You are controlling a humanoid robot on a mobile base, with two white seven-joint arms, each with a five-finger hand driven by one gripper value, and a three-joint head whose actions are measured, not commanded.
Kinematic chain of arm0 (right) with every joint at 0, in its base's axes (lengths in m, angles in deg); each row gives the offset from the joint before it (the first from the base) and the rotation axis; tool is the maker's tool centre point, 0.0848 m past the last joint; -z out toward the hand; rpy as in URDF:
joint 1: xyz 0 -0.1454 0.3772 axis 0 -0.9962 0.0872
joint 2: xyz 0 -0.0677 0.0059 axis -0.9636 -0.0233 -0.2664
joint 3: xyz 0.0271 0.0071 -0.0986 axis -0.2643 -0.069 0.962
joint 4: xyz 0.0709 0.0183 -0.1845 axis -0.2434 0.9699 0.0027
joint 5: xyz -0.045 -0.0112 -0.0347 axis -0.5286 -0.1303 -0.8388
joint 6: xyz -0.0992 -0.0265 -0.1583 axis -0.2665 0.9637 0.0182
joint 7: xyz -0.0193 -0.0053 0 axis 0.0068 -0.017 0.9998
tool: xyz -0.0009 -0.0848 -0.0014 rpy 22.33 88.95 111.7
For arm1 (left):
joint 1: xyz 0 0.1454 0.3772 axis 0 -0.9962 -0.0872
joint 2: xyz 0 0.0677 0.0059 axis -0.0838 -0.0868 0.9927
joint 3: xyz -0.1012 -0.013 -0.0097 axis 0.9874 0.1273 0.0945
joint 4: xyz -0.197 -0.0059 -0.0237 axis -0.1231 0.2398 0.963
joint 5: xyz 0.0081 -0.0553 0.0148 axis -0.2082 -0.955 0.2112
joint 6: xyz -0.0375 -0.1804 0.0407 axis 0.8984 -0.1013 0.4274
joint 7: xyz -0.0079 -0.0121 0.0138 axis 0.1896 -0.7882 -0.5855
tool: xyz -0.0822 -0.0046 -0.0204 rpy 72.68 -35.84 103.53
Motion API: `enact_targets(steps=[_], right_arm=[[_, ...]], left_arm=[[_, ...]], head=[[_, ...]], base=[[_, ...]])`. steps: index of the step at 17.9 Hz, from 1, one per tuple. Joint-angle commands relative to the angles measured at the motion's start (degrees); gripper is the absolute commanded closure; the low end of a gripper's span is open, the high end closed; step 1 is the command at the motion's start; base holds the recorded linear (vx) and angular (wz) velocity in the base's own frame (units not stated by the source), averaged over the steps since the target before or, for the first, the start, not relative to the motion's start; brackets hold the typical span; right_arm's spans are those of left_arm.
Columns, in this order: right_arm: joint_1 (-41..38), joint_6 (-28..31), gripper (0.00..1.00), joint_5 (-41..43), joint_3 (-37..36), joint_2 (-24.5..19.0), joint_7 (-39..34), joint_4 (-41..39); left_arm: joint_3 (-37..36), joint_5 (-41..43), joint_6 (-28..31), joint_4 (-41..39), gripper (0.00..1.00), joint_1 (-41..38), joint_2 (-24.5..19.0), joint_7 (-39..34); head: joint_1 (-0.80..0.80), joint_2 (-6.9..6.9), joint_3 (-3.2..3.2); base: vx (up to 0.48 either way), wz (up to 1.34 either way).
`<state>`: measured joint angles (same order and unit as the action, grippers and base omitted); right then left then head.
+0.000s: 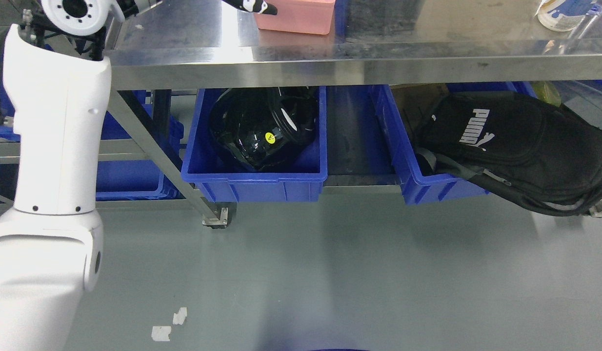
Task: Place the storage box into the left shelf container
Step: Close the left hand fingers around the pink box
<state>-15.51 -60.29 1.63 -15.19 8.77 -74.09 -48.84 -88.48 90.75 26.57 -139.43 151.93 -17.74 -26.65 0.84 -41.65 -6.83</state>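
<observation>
I see a shiny metal bench (330, 61) across the top, with light gleaming on it. Under it sits a low shelf (359, 180) with blue bins (254, 183). The floor (354, 273) is smooth and grey-green, with small white scraps of tape (169, 325) stuck on it.

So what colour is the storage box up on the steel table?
Pink, seen in the head view: storage box.
</observation>
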Motion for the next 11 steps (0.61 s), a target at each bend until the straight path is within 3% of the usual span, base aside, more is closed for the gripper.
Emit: enact_targets(steps=[1,7,11], right_arm=[[0.3,0.2,0.0,1.2,0.0,1.0,0.3,-1.0],[0.3,0.2,0.0,1.2,0.0,1.0,0.4,-1.0],[0.3,0.3,0.0,1.2,0.0,1.0,0.4,-1.0]], left_arm=[[-8.8,9.5,-4.1,18.3,0.01,3.5,3.3,1.5],[-8.9,13.9,-3.3,21.2,0.02,6.8,4.8,0.9],[-8.8,14.2,0.6,22.1,0.02,7.2,6.0,0.8]], head=[[0.0,0.0,0.0],[0.0,0.0,0.0],[0.0,0.0,0.0]], base=[[0.0,0.0],[-0.001,0.0],[0.0,0.0]])
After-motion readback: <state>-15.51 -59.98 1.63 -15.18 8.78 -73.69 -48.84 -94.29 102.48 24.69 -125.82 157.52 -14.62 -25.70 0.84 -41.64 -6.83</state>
